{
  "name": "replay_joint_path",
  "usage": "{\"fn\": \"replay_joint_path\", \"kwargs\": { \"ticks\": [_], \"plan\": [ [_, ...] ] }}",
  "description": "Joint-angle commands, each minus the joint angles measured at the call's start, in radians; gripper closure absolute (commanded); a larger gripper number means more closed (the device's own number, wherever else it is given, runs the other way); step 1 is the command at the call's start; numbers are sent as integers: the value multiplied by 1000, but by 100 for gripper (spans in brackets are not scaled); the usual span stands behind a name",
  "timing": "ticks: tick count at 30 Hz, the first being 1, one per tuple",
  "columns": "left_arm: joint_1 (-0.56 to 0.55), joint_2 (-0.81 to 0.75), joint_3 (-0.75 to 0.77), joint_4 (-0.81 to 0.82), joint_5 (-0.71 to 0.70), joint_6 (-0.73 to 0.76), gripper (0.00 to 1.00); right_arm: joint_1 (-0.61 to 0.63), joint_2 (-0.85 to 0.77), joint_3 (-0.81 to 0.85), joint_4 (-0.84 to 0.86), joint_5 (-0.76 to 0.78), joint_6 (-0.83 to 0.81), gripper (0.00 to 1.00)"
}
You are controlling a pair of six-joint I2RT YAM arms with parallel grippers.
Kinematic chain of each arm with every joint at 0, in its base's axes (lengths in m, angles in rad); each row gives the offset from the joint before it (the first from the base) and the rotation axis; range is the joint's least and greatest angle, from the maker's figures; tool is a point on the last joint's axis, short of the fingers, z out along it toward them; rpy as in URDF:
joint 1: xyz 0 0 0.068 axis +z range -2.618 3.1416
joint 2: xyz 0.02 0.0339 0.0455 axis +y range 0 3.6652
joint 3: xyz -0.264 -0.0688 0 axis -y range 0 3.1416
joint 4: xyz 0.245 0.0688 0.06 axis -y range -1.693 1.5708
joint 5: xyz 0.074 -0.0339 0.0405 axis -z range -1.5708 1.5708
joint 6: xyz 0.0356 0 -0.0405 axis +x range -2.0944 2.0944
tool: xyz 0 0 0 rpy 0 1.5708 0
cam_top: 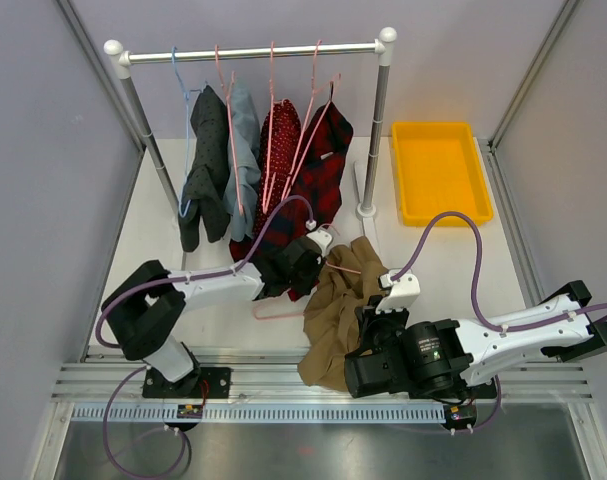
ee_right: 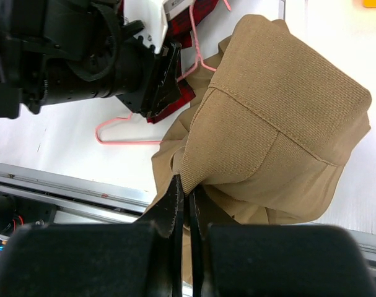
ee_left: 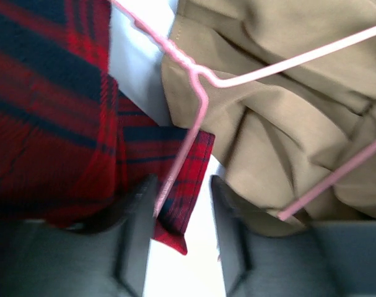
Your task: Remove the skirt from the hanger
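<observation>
**Skirt bunched at the near table edge, hanger wire partly in it**

The tan skirt (cam_top: 338,310) lay crumpled at near-centre of the table (cam_top: 228,322), between the two grippers. Its lower end hung over the near edge.

The right gripper (ee_right: 188,192) had its jaws pressed together on a fold of skirt cloth. The fabric rose in a peak from the pinch.

The pink hanger (cam_top: 275,314) lay partly on the table just left of the skirt, and its wire ran across the tan folds.

The left gripper (ee_left: 181,207) stood open, a finger on either side of one hanger wire. No contact with the wire was discernible. A corner of red plaid cloth (ee_left: 51,111) lay under the same gap.

Behind them, a rack (cam_top: 253,52) carried other garments. A yellow tray (cam_top: 438,170) sat at far right, well apart from the skirt.
</observation>
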Motion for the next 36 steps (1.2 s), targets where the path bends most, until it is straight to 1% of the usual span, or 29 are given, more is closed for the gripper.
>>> {"fn": "replay_joint_path", "kwargs": {
  "ticks": [1,2,5,7,8,10,11,12,15,17,18,19,20,23,25,27,29,30,32,33,34,36],
  "plan": [
    [21,34,37,96,81,6,67,1,-20,41,-228,26,44,100],
    [24,57,37,106,87,3,74,1,-25,41,-228,28,42,100],
    [34,100,39,132,107,-2,87,3,-27,39,-231,28,44,100],
    [37,120,45,144,119,-2,93,1,-27,41,-239,29,47,100],
    [37,126,47,150,121,-3,94,1,-25,42,-243,28,48,100],
    [38,149,51,162,137,-2,92,1,-25,45,-259,29,59,100],
    [38,157,51,167,142,-2,87,3,-27,44,-260,26,59,100],
    [40,172,51,172,145,-3,80,1,-27,44,-262,28,62,100],
    [43,195,51,186,156,-12,78,1,-33,41,-262,26,67,100],
    [47,221,51,187,173,-20,80,3,-37,37,-263,26,67,100],
    [49,230,51,187,179,-22,85,1,-37,37,-265,26,68,100],
    [49,252,51,211,188,-23,94,1,-42,34,-265,28,68,100],
    [50,263,53,213,191,-31,100,1,-43,34,-265,28,70,100],
    [51,272,60,201,188,-48,100,3,-48,37,-265,31,62,100],
    [44,248,68,160,181,-58,100,1,-51,42,-263,34,51,100],
    [19,166,76,118,149,-58,100,1,-56,41,-263,37,45,100],
    [-11,70,106,26,70,-57,100,1,-71,39,-262,41,53,100],
    [-47,35,123,-58,11,-57,100,1,-77,36,-262,44,57,100],
    [-93,-21,197,-145,-54,-60,100,1,-94,31,-262,49,62,100],
    [-136,-74,224,-225,-82,-61,100,1,-97,24,-262,51,61,100],
    [-156,-96,269,-257,-129,-65,100,1,-103,21,-260,54,59,100],
    [-202,-160,312,-343,-181,-80,100,0,-112,13,-262,55,56,100]
  ]
}}
